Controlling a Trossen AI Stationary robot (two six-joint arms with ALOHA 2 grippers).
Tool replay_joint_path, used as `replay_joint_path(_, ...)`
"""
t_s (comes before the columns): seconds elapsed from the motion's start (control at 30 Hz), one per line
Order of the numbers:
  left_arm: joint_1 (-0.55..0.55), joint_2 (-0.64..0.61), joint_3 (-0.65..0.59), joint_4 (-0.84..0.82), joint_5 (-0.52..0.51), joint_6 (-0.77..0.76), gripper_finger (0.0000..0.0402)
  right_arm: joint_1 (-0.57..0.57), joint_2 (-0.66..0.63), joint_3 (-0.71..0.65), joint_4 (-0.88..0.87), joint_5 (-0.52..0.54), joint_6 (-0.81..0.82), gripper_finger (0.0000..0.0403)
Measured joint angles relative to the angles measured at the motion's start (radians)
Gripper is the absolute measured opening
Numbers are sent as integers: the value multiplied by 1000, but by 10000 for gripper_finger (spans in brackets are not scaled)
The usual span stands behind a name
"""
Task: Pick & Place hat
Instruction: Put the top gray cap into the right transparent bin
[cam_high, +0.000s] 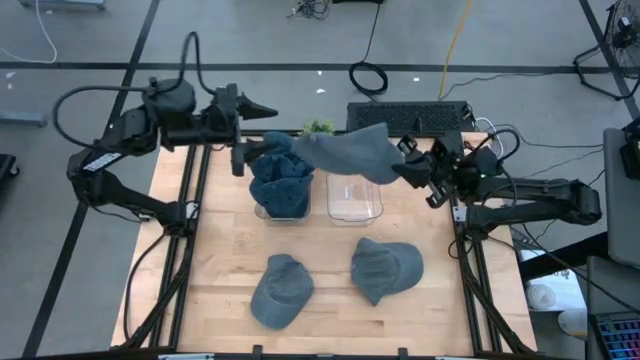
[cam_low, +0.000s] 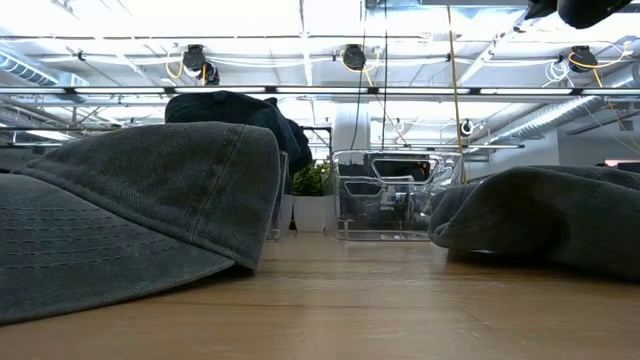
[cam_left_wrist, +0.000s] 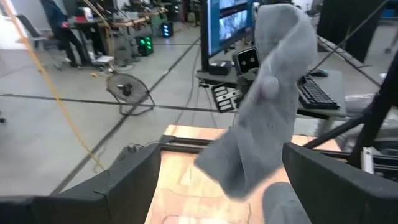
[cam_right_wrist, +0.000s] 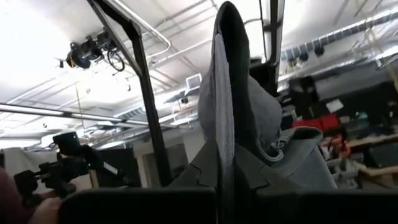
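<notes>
Denim-blue fabric, soft and faintly ribbed, makes up the lifted hat (cam_high: 352, 153), which hangs in air above the clear empty bin (cam_high: 355, 198), pinched shut in the right gripper (cam_high: 412, 163); the fingertips themselves are in view, clamped on either side of its edge. Beside it, the left gripper (cam_high: 243, 156) hovers with fingers spread wide over the second bin (cam_high: 281, 195), whose walls are mostly hidden by crumpled hats. Two more caps (cam_high: 281, 290) (cam_high: 385, 268) lie on the pale wooden table (cam_high: 330, 310), well apart. No readable writing shows; monitor text in the left wrist view is too blurred.
</notes>
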Motion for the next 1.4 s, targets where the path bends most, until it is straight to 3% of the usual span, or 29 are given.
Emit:
replay_joint_path(0.43, 3, 94, 0, 23, 217, -80, 344, 36, 99, 0, 8, -1, 8, 0)
replay_joint_path(0.83, 3, 100, 0, -9, 240, -87, 336, 36, 98, 0, 18, -1, 6, 0)
replay_joint_path(0.97, 3, 100, 0, -10, 240, -94, 293, 36, 98, 0, 17, -1, 6, 0)
replay_joint_path(1.4, 3, 100, 0, -9, 243, -102, 79, 36, 98, 0, 17, -1, 6, 0)
